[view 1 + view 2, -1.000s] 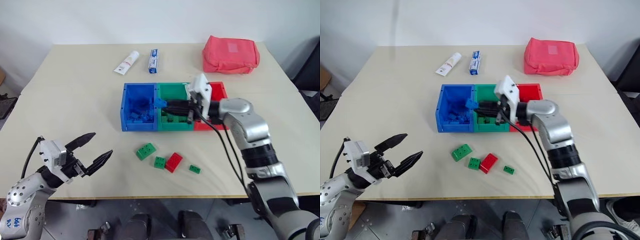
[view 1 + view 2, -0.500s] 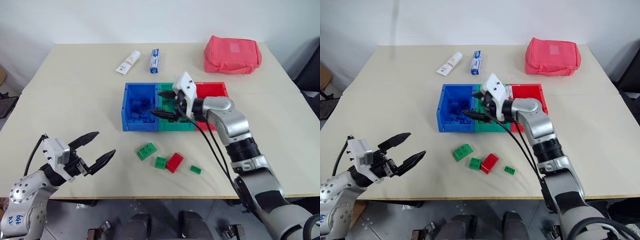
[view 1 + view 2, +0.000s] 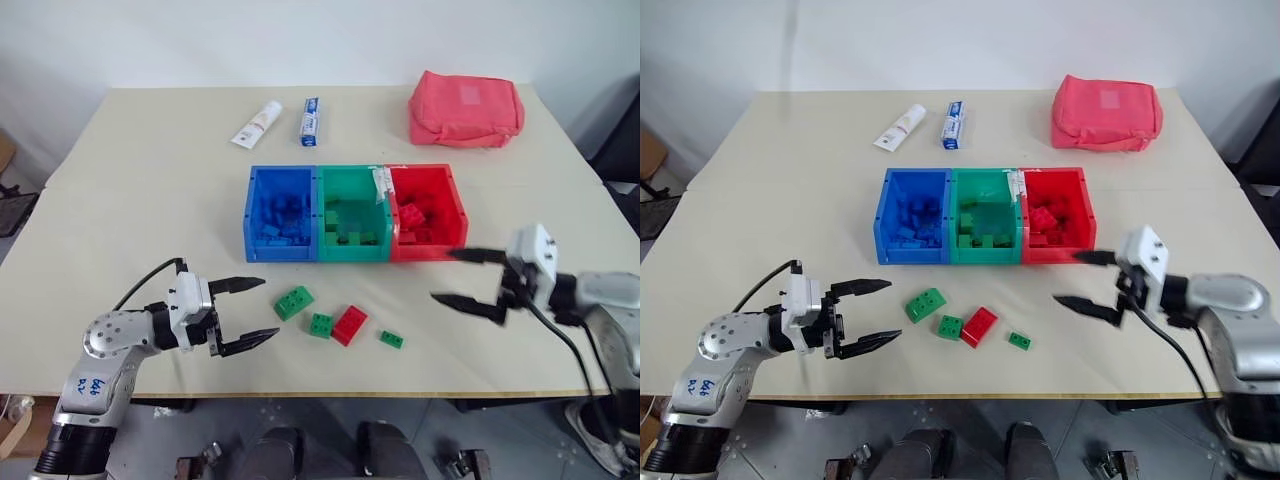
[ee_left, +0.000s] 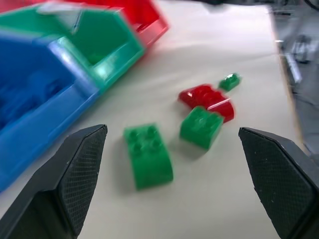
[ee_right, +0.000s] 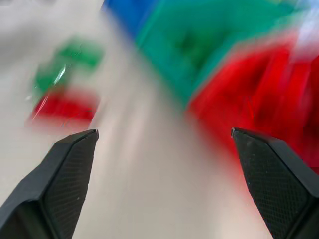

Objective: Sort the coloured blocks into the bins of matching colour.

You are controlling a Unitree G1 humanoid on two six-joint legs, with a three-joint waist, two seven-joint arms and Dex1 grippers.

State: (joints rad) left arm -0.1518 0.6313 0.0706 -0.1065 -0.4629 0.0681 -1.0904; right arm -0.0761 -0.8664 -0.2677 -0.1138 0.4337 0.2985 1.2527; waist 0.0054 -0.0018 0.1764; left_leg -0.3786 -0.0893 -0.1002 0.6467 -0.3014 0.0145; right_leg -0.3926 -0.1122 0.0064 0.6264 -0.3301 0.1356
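Smearing in the right wrist view turns the bins and loose blocks into streaks of colour, so nothing fine can be read there. On the surface sit three joined bins: the blue bin holds blue blocks, the green bin green ones, the red bin red ones, each pile too jumbled to count. A small pale label stands at the wall between green and red; its writing is unreadable. Near the front edge lie four loose blocks: a green rectangular block, a green square block touching a red block, and a small green block. The left pincer hangs empty beside them, fingers apart; the right pincer is likewise spread and empty. Farther back lie a toothpaste tube, a small blue-white box with print too small to read, and a red-pink zip pouch.
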